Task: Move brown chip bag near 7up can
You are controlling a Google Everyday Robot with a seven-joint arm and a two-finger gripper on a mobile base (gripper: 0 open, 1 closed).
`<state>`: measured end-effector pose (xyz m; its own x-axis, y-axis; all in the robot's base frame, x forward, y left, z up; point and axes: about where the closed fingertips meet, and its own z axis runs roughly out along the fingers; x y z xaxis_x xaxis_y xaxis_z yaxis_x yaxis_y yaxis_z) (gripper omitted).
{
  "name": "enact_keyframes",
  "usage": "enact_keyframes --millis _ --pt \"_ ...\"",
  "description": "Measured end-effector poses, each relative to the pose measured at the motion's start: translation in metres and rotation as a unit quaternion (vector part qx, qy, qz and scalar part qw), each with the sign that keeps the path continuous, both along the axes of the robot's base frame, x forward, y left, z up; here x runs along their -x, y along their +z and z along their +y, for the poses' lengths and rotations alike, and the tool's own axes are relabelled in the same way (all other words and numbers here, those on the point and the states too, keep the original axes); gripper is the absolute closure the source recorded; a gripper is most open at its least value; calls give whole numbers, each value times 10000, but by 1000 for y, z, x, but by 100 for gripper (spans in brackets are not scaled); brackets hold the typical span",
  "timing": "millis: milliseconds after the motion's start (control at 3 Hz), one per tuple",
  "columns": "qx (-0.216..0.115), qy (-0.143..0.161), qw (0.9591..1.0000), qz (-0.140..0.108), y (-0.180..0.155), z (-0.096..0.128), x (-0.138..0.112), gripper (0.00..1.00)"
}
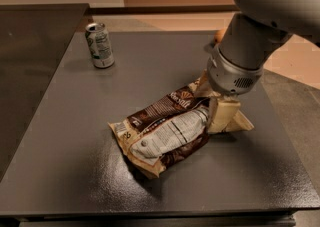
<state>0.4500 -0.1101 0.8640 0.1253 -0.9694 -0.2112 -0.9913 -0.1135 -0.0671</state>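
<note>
The brown chip bag [167, 131] lies flat and crinkled on the dark table [75, 171], a little right of the middle, with its white label facing up. The 7up can [99, 45] stands upright at the table's far left, well apart from the bag. My gripper [221, 115] hangs from the grey arm [240, 61] and is down at the bag's right end, touching or just above its cream edge. The arm hides part of that end.
A small orange fruit [219, 35] shows just behind the arm at the table's far right. A second dark surface [30, 36] adjoins on the left. The table's front edge runs along the bottom of the view.
</note>
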Motion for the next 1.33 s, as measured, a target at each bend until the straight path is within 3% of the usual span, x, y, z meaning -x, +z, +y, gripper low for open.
enact_keyframes --millis 667,1000,1333 --pt "9 70 9997 -240 16 12 -10 90" --pt "43 119 9985 -527 30 28 -27 100" --pt "45 135 9964 -838 44 44 -47 100"
